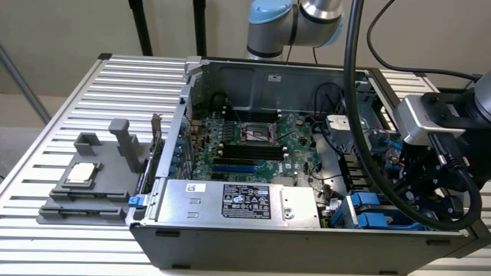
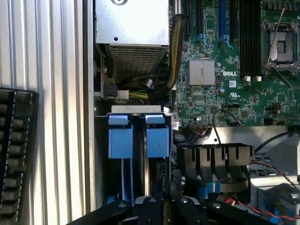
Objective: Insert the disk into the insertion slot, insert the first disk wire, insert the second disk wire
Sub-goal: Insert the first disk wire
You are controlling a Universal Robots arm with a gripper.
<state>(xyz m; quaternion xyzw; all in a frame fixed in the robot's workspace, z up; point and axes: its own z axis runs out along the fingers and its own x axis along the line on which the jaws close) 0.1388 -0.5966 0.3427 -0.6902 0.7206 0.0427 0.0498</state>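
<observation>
Where the dark grey computer case lies open on the slatted metal table, the gripper hangs inside the case at the corner on the exterior view's right.

- Insertion slot: a metal bay with bright blue plastic parts at the near edge of the case. It sits just beside the gripper, toward the exterior view's left and slightly lower.
- Blue tabs: two, side by side under a silver bracket. In the wrist view they are straight ahead of the gripper's black linkage and near it.
- Gripper state: nearly closed.
- Silver power-supply box: along the same near edge, at the exterior view's left of the slot.
- Green board: on the case floor beyond the box.
- Grey fixture: on the table outside the case, well apart from the gripper.
</observation>
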